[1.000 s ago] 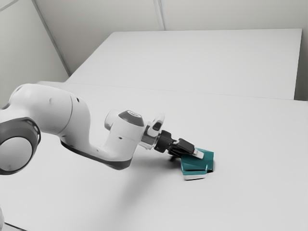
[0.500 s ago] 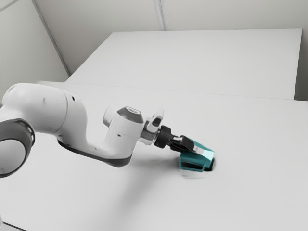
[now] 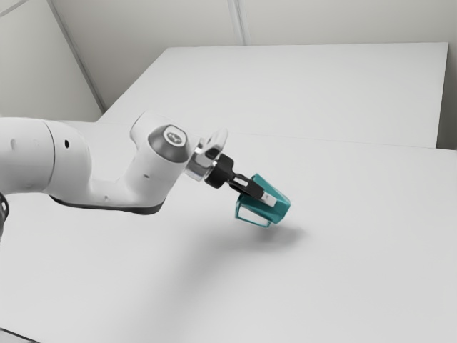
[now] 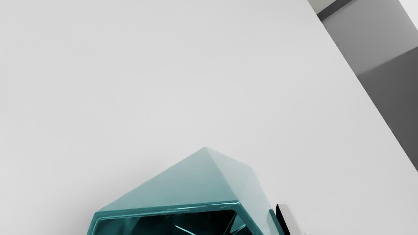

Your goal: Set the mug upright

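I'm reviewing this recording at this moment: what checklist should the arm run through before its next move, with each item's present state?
1. Mug held by the jaws: ok, it hangs at them.
2. Mug off the table: ok, its shadow falls below it.
3. Mug upright: not ok, it is tilted, with its rim facing back toward the arm.
4. Handle free of the jaws: ok.
5. Far jaw seated firmly: cannot tell, the mug hides that side.
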You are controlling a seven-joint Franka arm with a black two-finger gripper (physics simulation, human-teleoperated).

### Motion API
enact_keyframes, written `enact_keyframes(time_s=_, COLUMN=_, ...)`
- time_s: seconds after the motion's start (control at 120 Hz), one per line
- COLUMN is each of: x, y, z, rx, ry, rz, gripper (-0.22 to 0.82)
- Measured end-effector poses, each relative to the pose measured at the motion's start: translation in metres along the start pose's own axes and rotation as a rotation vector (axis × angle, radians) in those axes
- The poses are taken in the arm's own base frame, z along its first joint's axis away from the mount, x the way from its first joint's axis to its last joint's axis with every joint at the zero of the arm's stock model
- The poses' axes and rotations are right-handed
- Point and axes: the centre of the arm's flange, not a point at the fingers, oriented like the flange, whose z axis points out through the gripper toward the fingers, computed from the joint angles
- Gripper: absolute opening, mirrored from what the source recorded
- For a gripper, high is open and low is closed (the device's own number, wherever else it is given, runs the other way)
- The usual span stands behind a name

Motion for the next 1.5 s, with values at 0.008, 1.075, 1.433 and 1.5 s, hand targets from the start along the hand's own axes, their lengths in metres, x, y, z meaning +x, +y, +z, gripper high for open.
enact_keyframes(time_s=0.008, x=0.000, y=0.000, z=-0.001, rx=0.006, ry=-0.009, rz=0.006, gripper=-0.15)
enact_keyframes(time_s=1.075, x=-0.036, y=-0.016, z=-0.084, rx=0.638, ry=-0.586, rz=-0.030, gripper=-0.15)
enact_keyframes(time_s=1.433, x=-0.064, y=-0.013, z=-0.057, rx=0.713, ry=-0.537, rz=-0.092, gripper=-0.17)
enact_keyframes(time_s=1.5, x=-0.066, y=-0.016, z=-0.057, rx=0.729, ry=-0.519, rz=-0.102, gripper=-0.17)
